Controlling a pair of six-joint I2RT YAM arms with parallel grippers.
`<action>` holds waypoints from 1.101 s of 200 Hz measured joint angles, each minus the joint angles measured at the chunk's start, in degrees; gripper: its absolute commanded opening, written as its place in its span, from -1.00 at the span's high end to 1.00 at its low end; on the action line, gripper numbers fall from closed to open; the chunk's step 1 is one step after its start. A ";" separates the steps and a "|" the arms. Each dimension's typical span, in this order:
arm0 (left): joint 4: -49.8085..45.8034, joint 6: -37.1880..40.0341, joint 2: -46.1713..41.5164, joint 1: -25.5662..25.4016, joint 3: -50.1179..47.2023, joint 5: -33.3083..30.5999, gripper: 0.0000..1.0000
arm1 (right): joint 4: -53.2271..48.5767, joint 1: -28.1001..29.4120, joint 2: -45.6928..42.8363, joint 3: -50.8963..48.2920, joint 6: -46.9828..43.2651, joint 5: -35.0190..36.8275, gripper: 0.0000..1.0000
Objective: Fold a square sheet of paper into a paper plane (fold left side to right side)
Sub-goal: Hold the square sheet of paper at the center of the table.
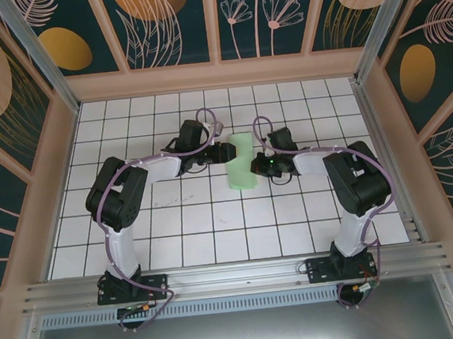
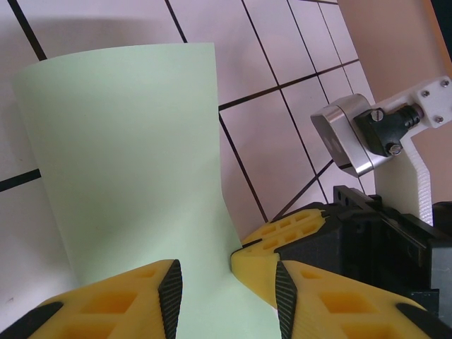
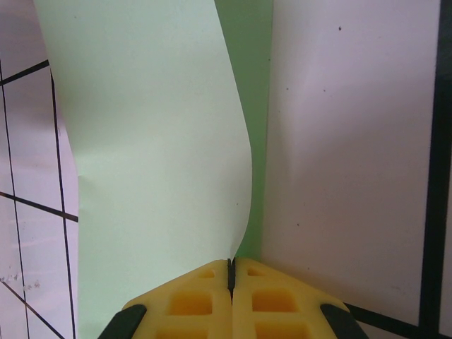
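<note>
Here, table (image 1: 217, 242): white tiled top, boxed in by walls (image 1: 65, 152) on three sides. Wide bare tile is available nearer and farther than the work.
Arms: both are stretched inward to mid-table, one from each side, so little room is found between them.
Sheet (image 1: 242, 162): found at mid-table between the two grippers, seen from above as a narrow strip. One layer is lifted and bowed over the other; no sharp crease is seen.
Progress: the left-to-right fold is judged begun but not pressed flat. Edge matching, creasing and all later plane folds are judged outstanding.
Left gripper (image 1: 223, 152): fingers are held apart, with the sheet lying below them. No pinch is seen.
Right gripper (image 1: 252, 166): fingers are closed together, with the sheet's curled edge pinched at their tips.
Edges: the lifted free edge is curved and not aligned with the layer beneath. A strip of lower layer is seen beside it in the right wrist view.
Room: the grippers are set near each other across the sheet, so care against a clash is judged necessary in the next motion.
</note>
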 measured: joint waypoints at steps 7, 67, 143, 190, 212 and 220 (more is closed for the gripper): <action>0.00 0.00 0.00 0.00 -0.09 0.00 0.14 | 0.00 0.04 0.24 0.00 0.00 0.00 0.96; -0.02 -0.02 0.00 0.00 -0.59 0.07 0.15 | 0.04 0.20 1.07 0.50 -0.02 -0.17 0.95; 0.13 -0.66 0.11 -0.02 -0.59 2.56 0.17 | 0.02 0.63 1.38 1.01 -0.02 -0.02 0.89; 0.26 -0.66 2.34 -0.33 -0.70 3.50 0.17 | 0.04 0.63 1.38 1.01 -0.02 -0.02 0.87; 0.22 -0.63 3.17 -0.46 -0.87 3.48 0.17 | 0.04 0.63 1.38 1.01 0.00 -0.04 0.85; 0.17 -0.61 3.43 -0.46 -0.92 3.45 0.17 | 0.04 0.68 1.38 1.01 0.00 -0.04 0.82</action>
